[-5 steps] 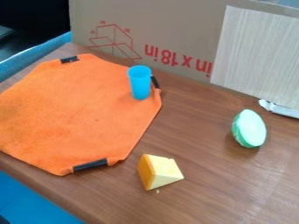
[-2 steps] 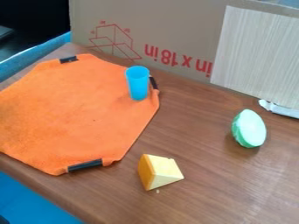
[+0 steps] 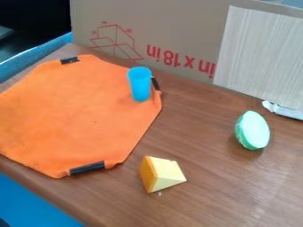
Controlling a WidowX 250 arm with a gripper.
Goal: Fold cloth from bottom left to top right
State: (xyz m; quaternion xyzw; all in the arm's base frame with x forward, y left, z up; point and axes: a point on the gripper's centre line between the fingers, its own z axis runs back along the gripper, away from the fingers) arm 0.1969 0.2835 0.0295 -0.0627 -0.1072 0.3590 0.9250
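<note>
Jaws: aperture, any grip and bearing to the work cannot be told. Orange cloth [image 3: 77,115]: lying unfolded on the tabletop [image 3: 213,190], left of frame, its lower-left-to-upper-right diagonal presumably setting the fold. Blue cup [image 3: 139,84]: standing upright on its upper-right part. Against the earliest frame, both are sitting slightly farther left.

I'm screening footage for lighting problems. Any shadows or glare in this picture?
Camera view: a soft shadow on the table at the lower left of the green object; a faint pale sheen on the wood toward the lower right; no bright glare on the orange cloth.
</note>
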